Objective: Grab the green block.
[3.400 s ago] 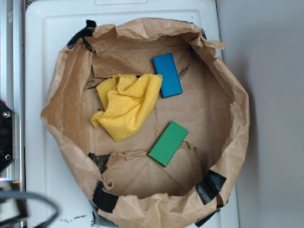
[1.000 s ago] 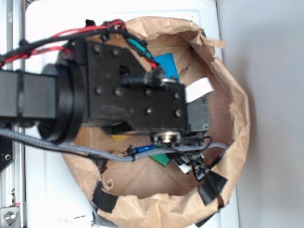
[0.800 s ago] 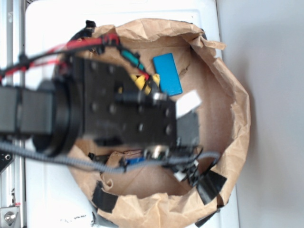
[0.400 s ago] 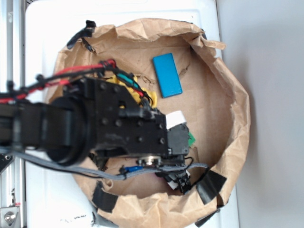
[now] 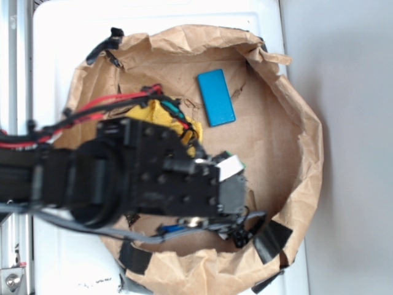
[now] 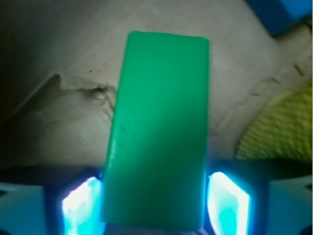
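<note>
With my gripper spread, fingers flanking the green block near end, contact not discernible. Block lies flat on the brown paper liner, beside the yellow cloth; blue block apart. No legible markings.

Solid green block, blue block, yellow cloth, brown paper bag.

Black boxy arm, round screws, red and green cables, grey braided sleeve.
</note>
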Available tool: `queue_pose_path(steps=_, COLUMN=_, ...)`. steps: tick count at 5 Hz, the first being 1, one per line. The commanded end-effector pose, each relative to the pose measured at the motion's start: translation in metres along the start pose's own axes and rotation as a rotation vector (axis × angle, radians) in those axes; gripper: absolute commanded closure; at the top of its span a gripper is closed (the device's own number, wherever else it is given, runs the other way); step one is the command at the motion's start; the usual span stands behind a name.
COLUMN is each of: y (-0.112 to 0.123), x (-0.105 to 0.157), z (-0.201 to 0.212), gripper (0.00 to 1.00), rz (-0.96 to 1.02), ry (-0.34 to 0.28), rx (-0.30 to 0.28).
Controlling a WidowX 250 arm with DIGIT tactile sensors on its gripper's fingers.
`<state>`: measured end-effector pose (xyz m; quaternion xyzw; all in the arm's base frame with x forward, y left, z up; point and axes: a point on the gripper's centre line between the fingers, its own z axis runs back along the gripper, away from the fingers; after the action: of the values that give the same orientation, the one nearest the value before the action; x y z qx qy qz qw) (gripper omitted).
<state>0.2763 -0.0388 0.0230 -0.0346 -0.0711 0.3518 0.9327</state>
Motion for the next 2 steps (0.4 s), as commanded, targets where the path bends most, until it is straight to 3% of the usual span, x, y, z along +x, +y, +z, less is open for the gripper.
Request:
queue_pose_path(steps=1, y=0.007, x=0.010, z=0.046, gripper=1.00, rz=0.038, ry=0.008, rx=-0.038)
queue_pose_path(steps=2, y=-0.010, x=0.056, z=0.066, gripper=1.00, rz=0.091, ry=0.043, rx=-0.055)
